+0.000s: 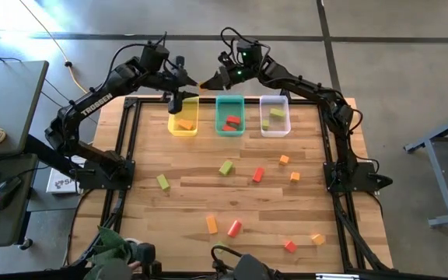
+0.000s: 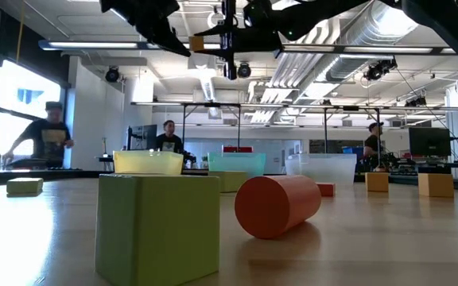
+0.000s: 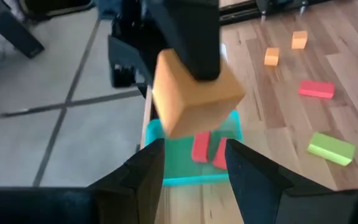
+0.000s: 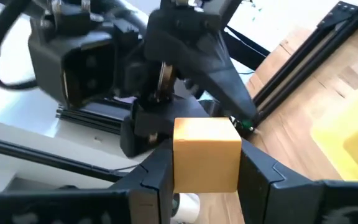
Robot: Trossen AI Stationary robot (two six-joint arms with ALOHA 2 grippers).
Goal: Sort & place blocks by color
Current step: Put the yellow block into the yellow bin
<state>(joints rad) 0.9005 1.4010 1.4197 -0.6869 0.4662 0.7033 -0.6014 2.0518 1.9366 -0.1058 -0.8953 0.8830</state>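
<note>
An orange cube (image 4: pixel 207 152) hangs in the air over the table's far edge, behind the yellow bin (image 1: pixel 183 117) and the teal bin (image 1: pixel 229 117), with my right gripper (image 4: pixel 207 171) shut on it. My left gripper (image 3: pixel 194 165) faces it from the left, open, its fingers just short of the cube (image 3: pixel 194 93) with nothing between them; whether it touches the cube I cannot tell. The yellow bin holds an orange block (image 1: pixel 185 124), the teal bin red blocks (image 3: pixel 201 148), and the clear bin (image 1: pixel 274 117) green ones. Several more blocks lie loose on the table. My right gripper pinches the orange cube by two opposite side faces (image 4: pixel 182 163) between its two fingers. The fingers come about level from the table's right side. The cube is lifted clear, high above the table, roughly level.
Loose on the wood are green blocks (image 1: pixel 225 167) (image 1: pixel 162 182), a red block (image 1: pixel 258 174), orange blocks (image 1: pixel 284 159) (image 1: pixel 211 225) and a red cylinder (image 1: pixel 234 228). A person (image 1: pixel 115 253) is at the near edge. More people show in the room beyond the table.
</note>
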